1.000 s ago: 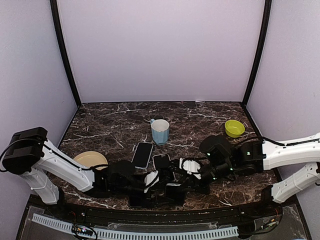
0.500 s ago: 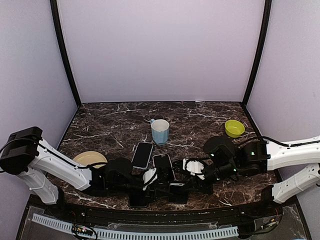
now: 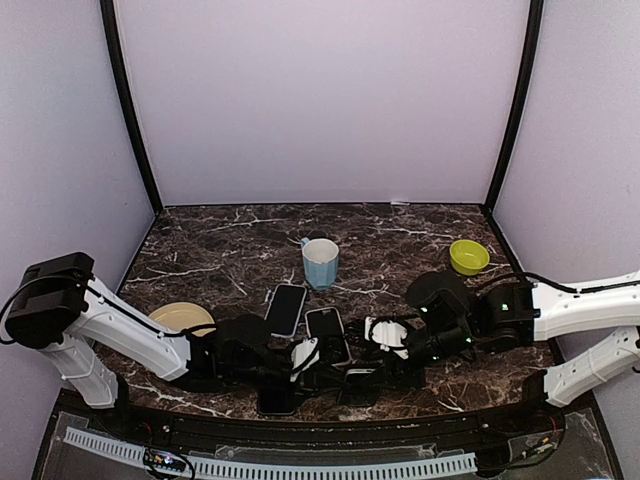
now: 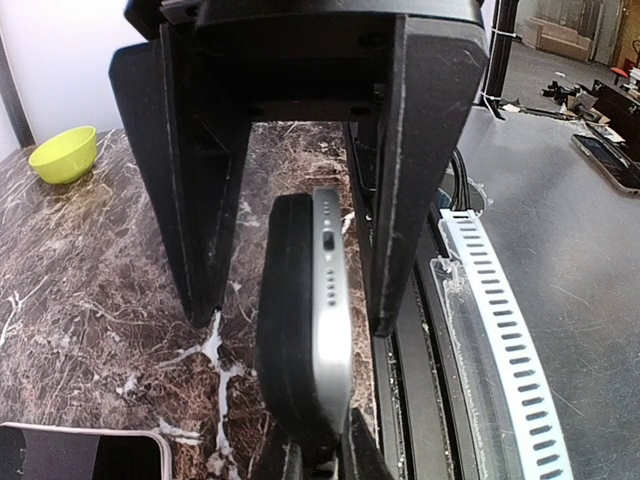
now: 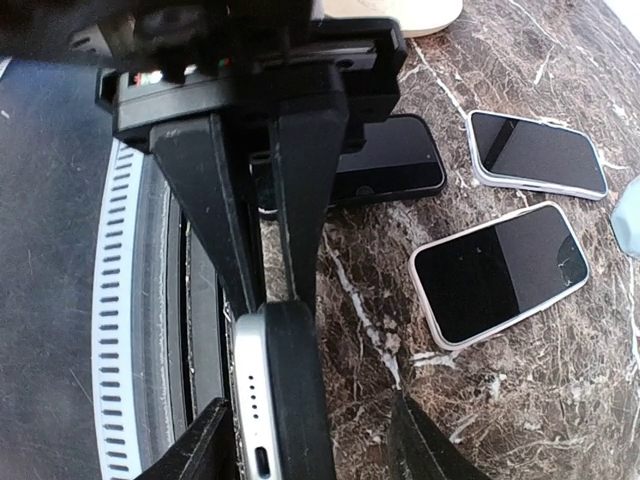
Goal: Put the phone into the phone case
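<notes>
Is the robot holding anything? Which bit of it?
Yes. The left end effector pinches the phone and black case together by one corner at the end with the charging port. The right end effector is open, holding nothing.

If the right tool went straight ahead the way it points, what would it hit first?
Probably the left tool, shut on the phone and case straight ahead; those already sit between the right tool's open fingers.

Smooth silver metal: phone [image 4: 332, 290] edge. Matt black: phone case [image 4: 285, 310]. Glossy dark marble: table [image 3: 230, 250].
</notes>
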`<act>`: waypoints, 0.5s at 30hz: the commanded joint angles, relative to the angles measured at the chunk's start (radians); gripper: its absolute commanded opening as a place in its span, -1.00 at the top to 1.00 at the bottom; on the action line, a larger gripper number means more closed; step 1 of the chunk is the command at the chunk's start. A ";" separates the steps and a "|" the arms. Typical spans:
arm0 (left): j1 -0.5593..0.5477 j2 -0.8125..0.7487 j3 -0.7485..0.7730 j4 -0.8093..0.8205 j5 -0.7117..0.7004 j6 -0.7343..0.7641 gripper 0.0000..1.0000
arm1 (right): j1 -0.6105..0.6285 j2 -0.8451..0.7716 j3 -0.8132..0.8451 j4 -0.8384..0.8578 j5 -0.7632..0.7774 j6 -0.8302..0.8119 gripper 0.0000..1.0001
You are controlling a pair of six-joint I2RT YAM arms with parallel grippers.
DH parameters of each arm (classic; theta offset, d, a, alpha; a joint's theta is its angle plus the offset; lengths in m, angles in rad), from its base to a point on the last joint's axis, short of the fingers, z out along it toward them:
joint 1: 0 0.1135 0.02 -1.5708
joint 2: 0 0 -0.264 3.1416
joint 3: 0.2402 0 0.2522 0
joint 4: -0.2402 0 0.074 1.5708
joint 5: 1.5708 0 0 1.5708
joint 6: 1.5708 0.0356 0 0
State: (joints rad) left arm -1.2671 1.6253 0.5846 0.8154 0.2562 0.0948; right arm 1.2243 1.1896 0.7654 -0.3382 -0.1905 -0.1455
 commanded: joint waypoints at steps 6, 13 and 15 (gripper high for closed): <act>0.005 0.022 0.011 0.035 0.002 0.023 1.00 | 0.023 0.036 0.061 0.057 -0.058 0.004 0.03; 0.005 0.022 0.014 0.022 0.004 0.028 0.95 | 0.032 0.057 0.075 0.037 -0.047 -0.007 0.59; 0.005 0.021 0.021 0.015 0.010 0.026 0.82 | 0.031 0.061 0.086 0.012 -0.024 -0.020 0.90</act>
State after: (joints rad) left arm -1.2671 1.6417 0.5846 0.8402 0.2623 0.1097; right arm 1.2499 1.2427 0.8059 -0.3229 -0.2268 -0.1566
